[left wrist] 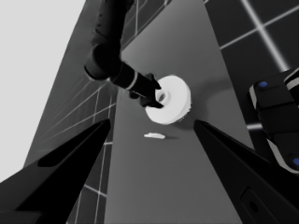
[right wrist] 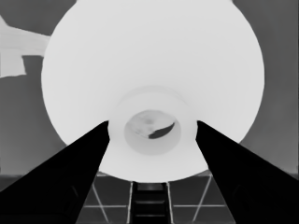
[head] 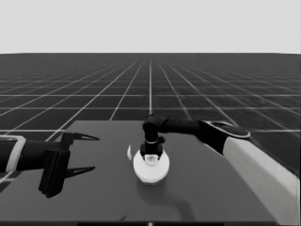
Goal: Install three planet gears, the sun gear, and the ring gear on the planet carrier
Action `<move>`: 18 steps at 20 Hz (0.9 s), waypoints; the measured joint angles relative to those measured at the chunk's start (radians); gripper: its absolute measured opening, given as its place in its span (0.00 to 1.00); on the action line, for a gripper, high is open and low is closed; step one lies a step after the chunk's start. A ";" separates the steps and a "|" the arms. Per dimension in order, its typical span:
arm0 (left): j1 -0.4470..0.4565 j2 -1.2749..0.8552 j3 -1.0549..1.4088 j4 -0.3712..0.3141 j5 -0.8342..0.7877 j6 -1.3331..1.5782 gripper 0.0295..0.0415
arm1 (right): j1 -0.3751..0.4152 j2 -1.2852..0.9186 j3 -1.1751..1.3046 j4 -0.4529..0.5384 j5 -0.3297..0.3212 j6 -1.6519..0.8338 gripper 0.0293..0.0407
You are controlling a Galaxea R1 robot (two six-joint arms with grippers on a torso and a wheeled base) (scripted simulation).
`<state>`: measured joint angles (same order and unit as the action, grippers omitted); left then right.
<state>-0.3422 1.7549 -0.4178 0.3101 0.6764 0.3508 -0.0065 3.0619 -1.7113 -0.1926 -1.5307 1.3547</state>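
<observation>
Right tool (head: pixel 152 159) fingers gripping the larger round part's (head: pixel 162 168) hub mid-worktop (head: pixel 211 193); left tool (head: pixel 83 153) sitting open, idle, over the left end.

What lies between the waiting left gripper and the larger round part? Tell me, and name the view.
Only the thin white piece lies on the table between the left gripper and the larger round part, where the right gripper is. The head view shows it.

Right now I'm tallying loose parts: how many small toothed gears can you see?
0. The larger round part sits mid-table under the right gripper, beside a thin white piece; any gears may be hidden beneath it.
</observation>
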 joint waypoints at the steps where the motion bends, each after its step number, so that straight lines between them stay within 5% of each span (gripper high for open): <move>1: 0.000 0.000 0.000 0.000 0.000 0.000 0.75 | -0.027 0.005 -0.020 -0.024 0.008 -0.012 0.49; 18: 0.000 0.000 0.000 0.000 0.000 0.000 0.75 | -0.071 0.012 -0.051 -0.055 0.021 0.053 0.49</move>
<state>-0.3422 1.7549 -0.4178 0.3101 0.6764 0.3508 -0.0775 3.0743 -1.7623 -0.2480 -1.5096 1.4077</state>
